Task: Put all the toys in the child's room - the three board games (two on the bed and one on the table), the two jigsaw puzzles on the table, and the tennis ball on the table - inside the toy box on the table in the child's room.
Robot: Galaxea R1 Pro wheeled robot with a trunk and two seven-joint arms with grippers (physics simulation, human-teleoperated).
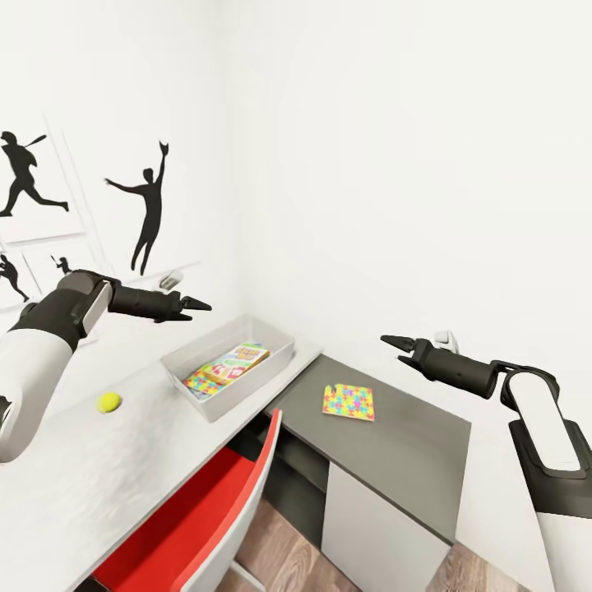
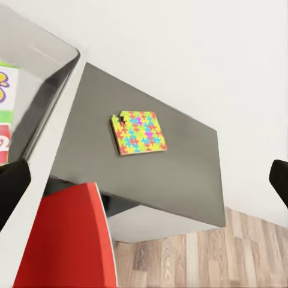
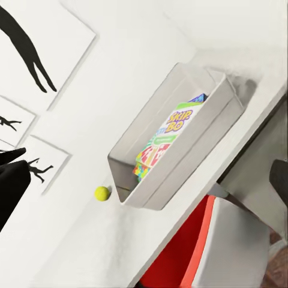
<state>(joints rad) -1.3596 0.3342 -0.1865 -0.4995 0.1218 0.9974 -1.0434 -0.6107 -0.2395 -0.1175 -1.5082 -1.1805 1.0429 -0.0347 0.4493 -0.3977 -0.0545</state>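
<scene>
Both our grippers, left [image 1: 200, 306] and right [image 1: 394, 344], hang empty with fingers apart above the desk.

We judge the job partly done: the shallow light-grey toy box [image 1: 275, 359] on the pale grey L-shaped table [image 1: 123, 469] already holds the Skip-Bo board game [image 1: 236, 362] and one multicoloured jigsaw puzzle [image 1: 200, 381]. Left outside are the small yellow-green tennis ball [image 1: 108, 402] and the second jigsaw square [image 1: 349, 402] on the lower dark-grey section [image 1: 403, 460]. Around us: a red chair [image 1: 197, 518], white walls, silhouette prints [image 1: 146, 205], wood floor [image 1: 279, 551].

Skip-Bo box [image 3: 165, 137] inside toy box [image 3: 198, 150]
</scene>
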